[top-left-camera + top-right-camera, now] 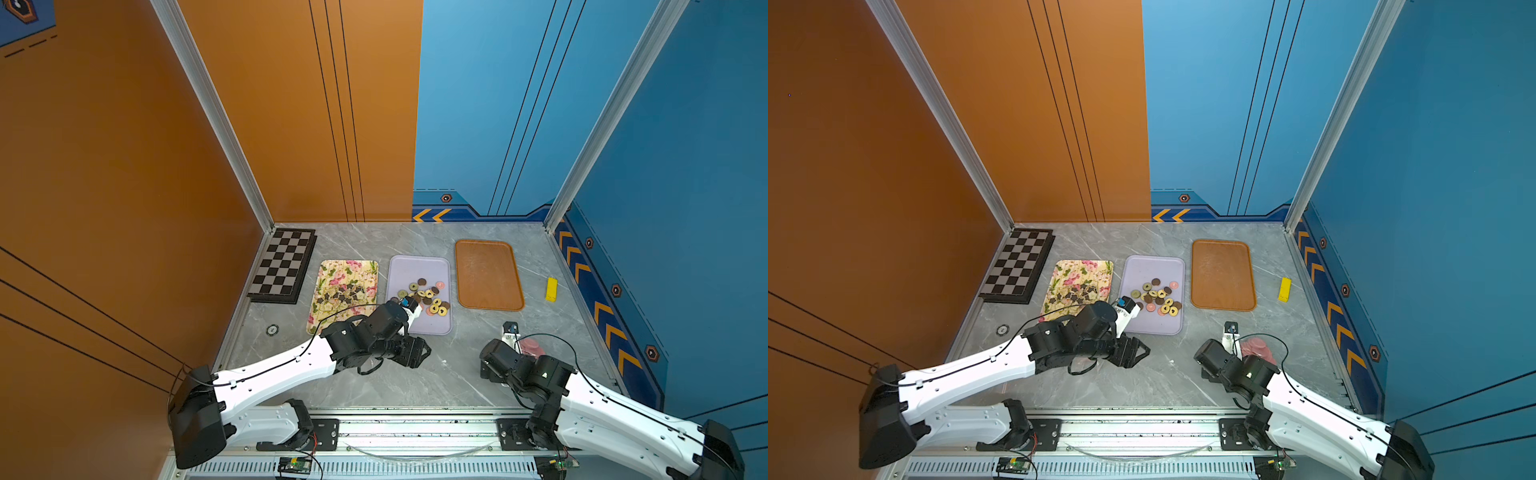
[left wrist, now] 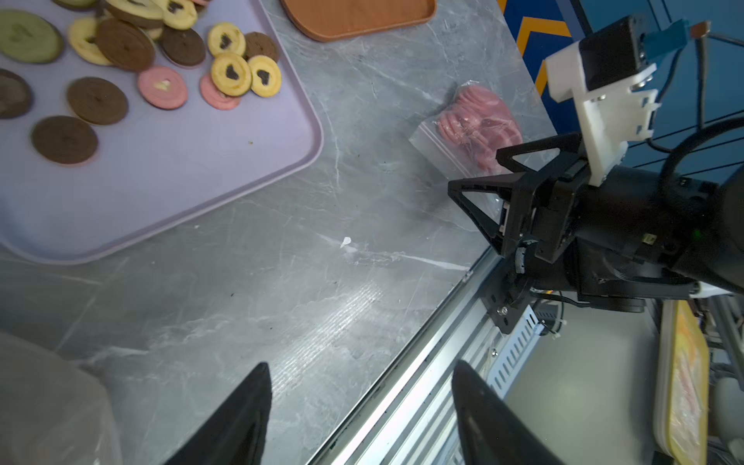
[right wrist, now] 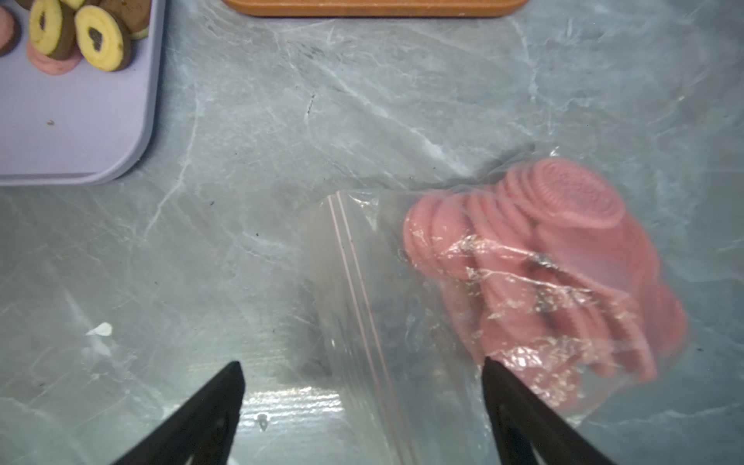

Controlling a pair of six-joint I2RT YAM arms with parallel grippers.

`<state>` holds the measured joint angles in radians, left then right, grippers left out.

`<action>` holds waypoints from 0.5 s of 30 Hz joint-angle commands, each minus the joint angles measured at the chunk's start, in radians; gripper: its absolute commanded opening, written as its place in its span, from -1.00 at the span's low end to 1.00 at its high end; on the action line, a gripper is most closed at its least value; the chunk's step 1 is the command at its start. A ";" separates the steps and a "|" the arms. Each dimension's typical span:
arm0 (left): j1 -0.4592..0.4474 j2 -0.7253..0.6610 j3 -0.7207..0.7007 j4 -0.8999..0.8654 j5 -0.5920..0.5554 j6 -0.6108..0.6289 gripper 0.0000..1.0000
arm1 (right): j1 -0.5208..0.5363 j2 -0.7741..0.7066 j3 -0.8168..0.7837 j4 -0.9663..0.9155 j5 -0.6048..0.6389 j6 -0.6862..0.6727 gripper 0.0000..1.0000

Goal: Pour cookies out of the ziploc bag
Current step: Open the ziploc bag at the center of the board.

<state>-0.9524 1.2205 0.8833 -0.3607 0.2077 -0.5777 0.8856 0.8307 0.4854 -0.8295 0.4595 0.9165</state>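
Note:
The clear ziploc bag (image 3: 362, 257) lies flat on the grey marble table, and the pink cookies (image 3: 555, 249) are still heaped inside it. It also shows in a top view as the bag (image 1: 532, 348), to the right of my right wrist. My right gripper (image 3: 361, 362) is open just above the table. Its jaws straddle the bag's zip end without closing on it. My left gripper (image 2: 361, 363) is open and empty, over the table just in front of the lavender tray. Loose round cookies (image 1: 426, 296) lie on the lavender tray (image 1: 432, 324).
A floral tray (image 1: 328, 270) holds dark star cookies (image 1: 341, 293). An orange tray (image 1: 488, 274) sits at the back right, a chessboard (image 1: 284, 266) at the back left and a yellow block (image 1: 551, 289) by the right wall. A metal rail (image 1: 415, 428) runs along the table's front.

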 commanded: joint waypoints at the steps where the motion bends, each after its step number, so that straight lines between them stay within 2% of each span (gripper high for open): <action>1: 0.072 0.005 0.018 0.113 0.199 0.029 0.43 | 0.010 0.075 0.044 -0.068 0.087 0.053 0.70; 7: 0.161 -0.009 0.037 0.100 0.291 -0.019 0.43 | 0.015 0.137 0.067 -0.110 0.080 0.081 0.60; 15: 0.166 -0.109 -0.073 0.145 0.256 -0.133 0.43 | 0.040 0.204 0.121 -0.195 0.054 0.102 0.55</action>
<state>-0.7929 1.1458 0.8505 -0.2432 0.4404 -0.6624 0.9215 0.9936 0.5728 -0.9531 0.5022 0.9966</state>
